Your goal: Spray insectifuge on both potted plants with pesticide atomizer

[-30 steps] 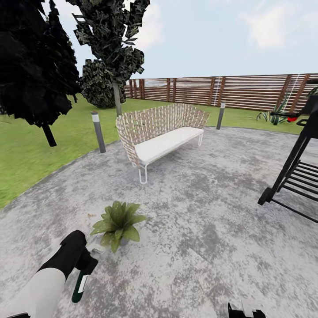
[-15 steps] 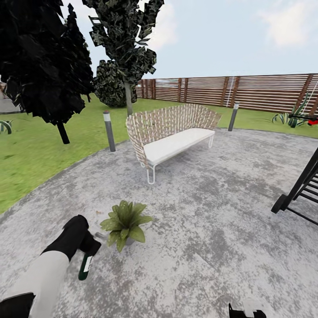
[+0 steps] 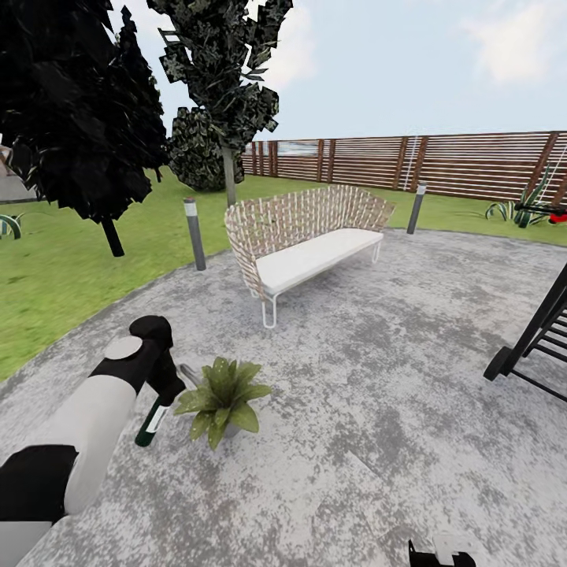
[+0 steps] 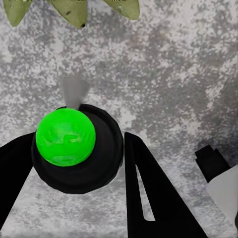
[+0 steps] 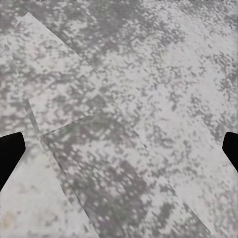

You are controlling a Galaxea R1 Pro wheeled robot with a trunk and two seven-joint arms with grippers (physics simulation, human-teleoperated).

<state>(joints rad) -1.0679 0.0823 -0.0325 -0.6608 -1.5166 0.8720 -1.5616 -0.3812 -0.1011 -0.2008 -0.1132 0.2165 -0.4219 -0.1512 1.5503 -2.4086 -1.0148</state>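
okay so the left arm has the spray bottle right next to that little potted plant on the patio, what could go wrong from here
1. The pesticide atomizer hangs from the left gripper beside the potted plant, not over it, so spray may only reach the near leaves.
2. The bottle sits very close to the leaf tips; a swing toward the plant could knock the small pot.
3. Only this one plant is near the arm, so the second one could get missed.

The round mottled grey stone patio (image 3: 378, 409) carries a low green-leaved potted plant (image 3: 222, 394) (just beside the gripper-held bottle), a white woven-backed bench (image 3: 303, 240) beyond, and a black slatted rack (image 3: 539, 335).
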